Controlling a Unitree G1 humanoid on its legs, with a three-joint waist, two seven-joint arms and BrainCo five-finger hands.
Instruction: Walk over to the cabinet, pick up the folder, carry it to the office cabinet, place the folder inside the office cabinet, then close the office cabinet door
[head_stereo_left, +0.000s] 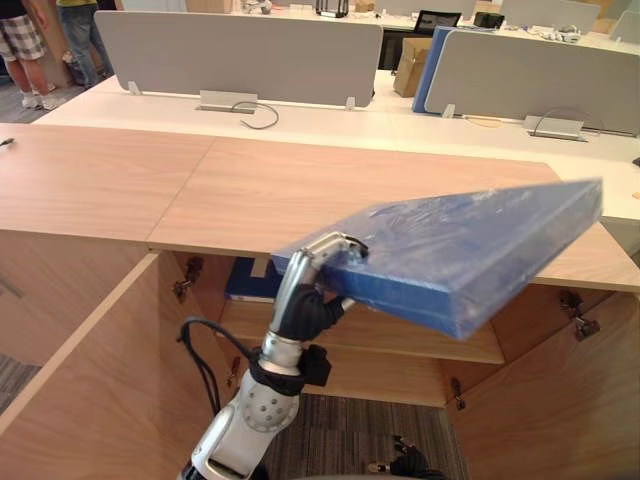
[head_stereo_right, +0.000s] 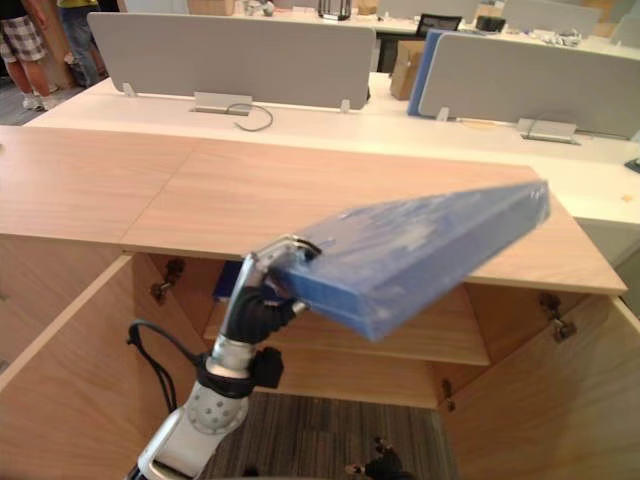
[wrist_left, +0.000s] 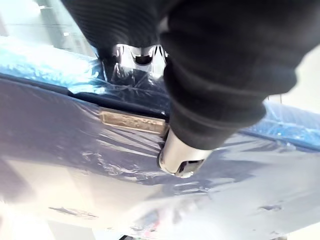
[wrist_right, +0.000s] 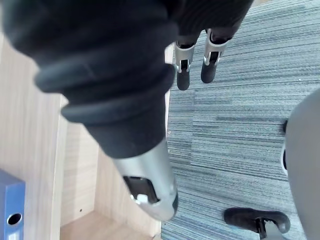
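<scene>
A thick blue folder (head_stereo_left: 470, 250) wrapped in clear film hangs in the air, tilted, in front of the wooden office cabinet (head_stereo_left: 250, 190). My left hand (head_stereo_left: 318, 262) is shut on the folder's near left corner, fingers over the top and thumb (wrist_left: 180, 160) against its face. The folder (head_stereo_right: 420, 250) hides part of the cabinet top and the shelf (head_stereo_left: 400, 335) behind it. Both cabinet doors stand open. My right hand (wrist_right: 150, 185) hangs low in front of the cabinet's opening, fingers (wrist_right: 183, 67) relaxed and holding nothing.
Another blue folder (head_stereo_left: 250, 282) lies on the shelf inside, and it shows again as a blue folder (wrist_right: 10, 212) past my right hand. The open left door (head_stereo_left: 80, 370) and right door (head_stereo_left: 560, 400) flank the opening. Desks with grey dividers (head_stereo_left: 240, 55) stand behind; people (head_stereo_left: 25, 45) stand far left.
</scene>
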